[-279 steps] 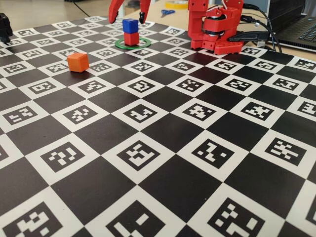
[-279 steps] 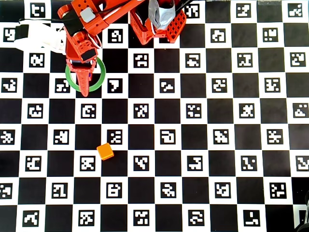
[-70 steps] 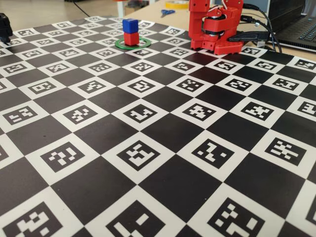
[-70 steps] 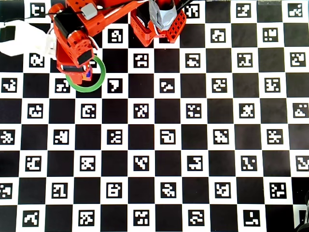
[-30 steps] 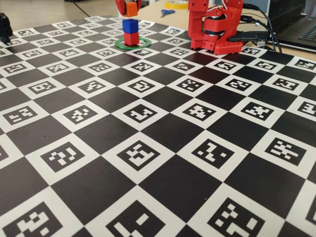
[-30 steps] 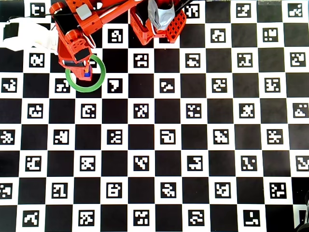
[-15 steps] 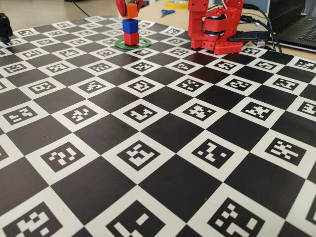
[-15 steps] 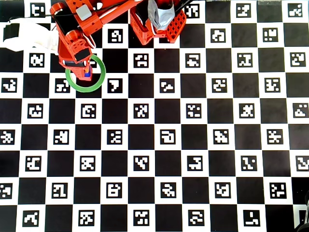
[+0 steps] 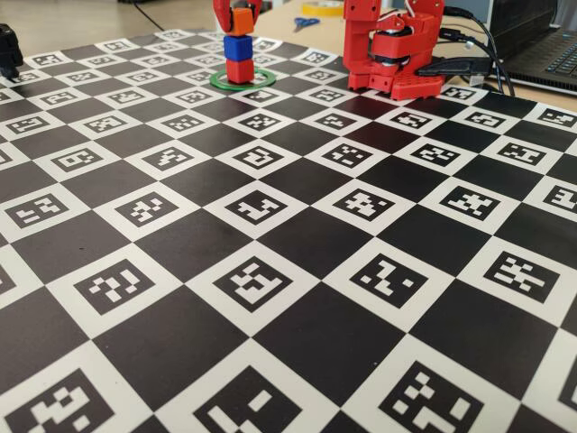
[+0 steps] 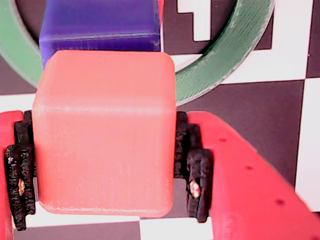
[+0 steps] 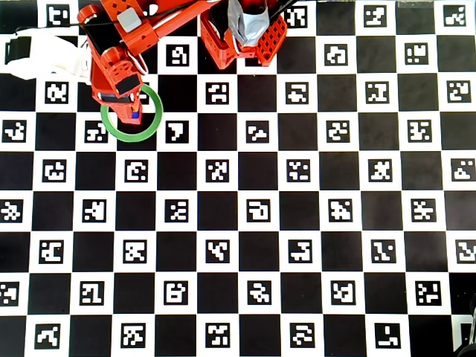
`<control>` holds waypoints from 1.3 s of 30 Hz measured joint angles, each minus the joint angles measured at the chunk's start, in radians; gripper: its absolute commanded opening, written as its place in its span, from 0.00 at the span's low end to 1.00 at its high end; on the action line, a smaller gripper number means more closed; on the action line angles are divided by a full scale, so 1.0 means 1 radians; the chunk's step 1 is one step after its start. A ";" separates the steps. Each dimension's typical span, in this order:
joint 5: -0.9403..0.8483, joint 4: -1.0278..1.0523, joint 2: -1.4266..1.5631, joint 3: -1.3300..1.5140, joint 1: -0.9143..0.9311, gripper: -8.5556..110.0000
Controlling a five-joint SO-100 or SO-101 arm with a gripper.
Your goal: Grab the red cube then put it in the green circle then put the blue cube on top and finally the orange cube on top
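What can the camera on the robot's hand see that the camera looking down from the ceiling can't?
Only the wrist view shows the orange cube up close, squeezed between the gripper's black pads. Only the overhead view shows the whole checkerboard, the arm's red base and most of the green circle; there the arm hides the orange cube. Both show part of the blue cube and some green ring. Neither shows the red cube clearly.

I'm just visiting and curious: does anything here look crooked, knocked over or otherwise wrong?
Nothing stands out. The blue cube sits squarely on the red cube inside the green circle, and the gripper holds the orange cube just above them.
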 measured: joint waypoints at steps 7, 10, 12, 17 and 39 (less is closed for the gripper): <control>-0.002 0.000 0.000 0.000 0.002 0.29; -0.002 0.000 0.000 0.000 0.002 0.33; 0.000 0.000 0.000 0.000 0.002 0.37; 0.000 0.000 0.000 0.000 0.002 0.46; 0.020 0.170 0.173 -0.120 0.002 0.50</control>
